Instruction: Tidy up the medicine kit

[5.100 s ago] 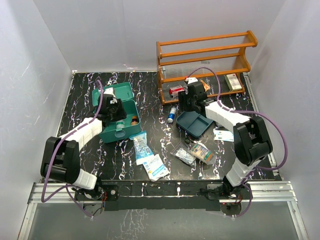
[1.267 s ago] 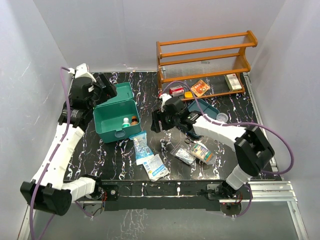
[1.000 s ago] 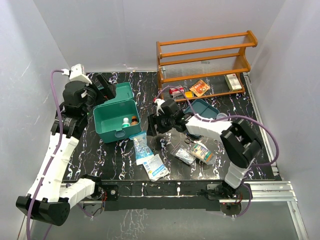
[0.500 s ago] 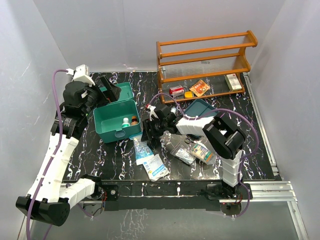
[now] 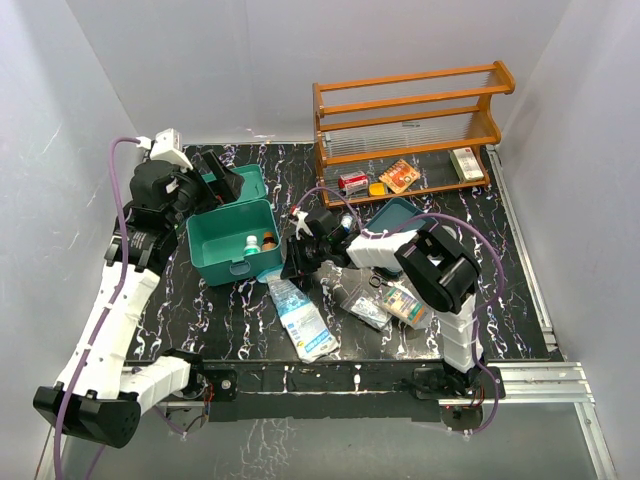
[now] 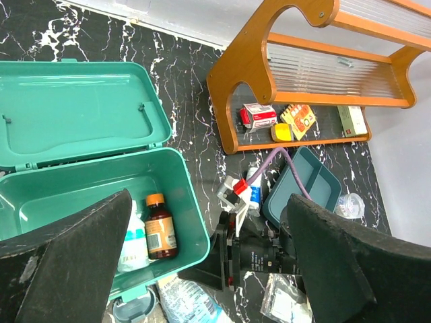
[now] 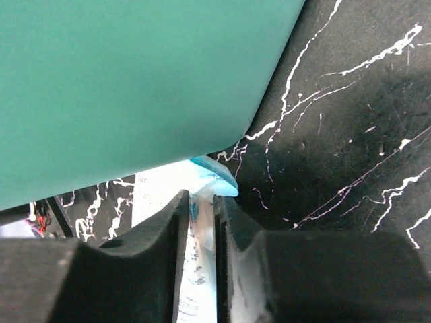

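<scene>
At the near edge of the worktop [image 5: 200,320] lies a long blue-and-white packet [image 5: 303,320]. Its long axis runs from that edge up and slightly left to the right hand [image 5: 290,272]. It may be two packets overlapping; I cannot separate them. To its right are two clear bags of small supplies [image 5: 367,310] [image 5: 405,303], side by side.

In the wrist view the right hand is pinched closed on the packet's far end, hard against the rounded front corner of the medicine kit [image 5: 232,262]. The kit therefore lies just left of and beyond this hand, with its mouth facing up and its lid thrown back. The likely move is to lift the packet and carry it a short way left over the wall, and the right arm is plainly the nearer one.

Inside the kit stand two bottles, an amber one with an orange cap [image 6: 160,227] and a white one [image 6: 135,239].

The left hand [image 5: 218,178] hangs above the lid, fingers spread wide and holding nothing.

Farther right are one dark blue divided tray [image 6: 306,185], one small bottle [image 6: 254,192] beside it, and one orange wooden rack [image 5: 410,110] with four small packs on its lowest shelf
</scene>
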Controlling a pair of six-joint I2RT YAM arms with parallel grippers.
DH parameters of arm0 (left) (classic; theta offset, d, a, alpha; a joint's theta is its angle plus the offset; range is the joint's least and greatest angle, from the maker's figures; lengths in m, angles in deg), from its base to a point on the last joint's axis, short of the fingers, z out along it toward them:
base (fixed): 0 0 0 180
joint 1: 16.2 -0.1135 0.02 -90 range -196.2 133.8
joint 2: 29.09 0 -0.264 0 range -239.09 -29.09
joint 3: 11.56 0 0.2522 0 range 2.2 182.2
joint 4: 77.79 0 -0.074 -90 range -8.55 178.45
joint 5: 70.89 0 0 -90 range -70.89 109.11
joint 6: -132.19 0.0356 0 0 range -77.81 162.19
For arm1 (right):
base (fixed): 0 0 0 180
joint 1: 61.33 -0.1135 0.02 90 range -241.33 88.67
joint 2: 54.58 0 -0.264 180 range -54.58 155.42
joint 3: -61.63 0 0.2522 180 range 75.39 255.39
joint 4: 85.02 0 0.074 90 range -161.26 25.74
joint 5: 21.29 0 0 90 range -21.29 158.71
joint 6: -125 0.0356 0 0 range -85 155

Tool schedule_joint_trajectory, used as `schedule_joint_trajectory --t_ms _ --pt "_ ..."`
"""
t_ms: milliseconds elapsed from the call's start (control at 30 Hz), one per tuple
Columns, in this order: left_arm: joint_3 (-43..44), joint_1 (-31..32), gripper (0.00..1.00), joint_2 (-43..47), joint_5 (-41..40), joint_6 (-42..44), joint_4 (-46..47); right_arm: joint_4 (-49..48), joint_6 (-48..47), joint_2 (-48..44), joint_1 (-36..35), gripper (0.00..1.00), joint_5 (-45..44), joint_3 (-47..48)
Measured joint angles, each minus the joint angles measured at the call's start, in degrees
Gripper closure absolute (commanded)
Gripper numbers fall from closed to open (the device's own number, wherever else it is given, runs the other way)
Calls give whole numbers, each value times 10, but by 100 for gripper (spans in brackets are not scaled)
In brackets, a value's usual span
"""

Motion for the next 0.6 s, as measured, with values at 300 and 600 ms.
schedule_joint_trajectory --t_ms 300,600 --pt "0 0 3 -3 7 0 7 -1 8 -17 0 100 -43 -11" --pt "0 0 5 -23 82 1 40 36 -26 -165 30 100 -174 -48"
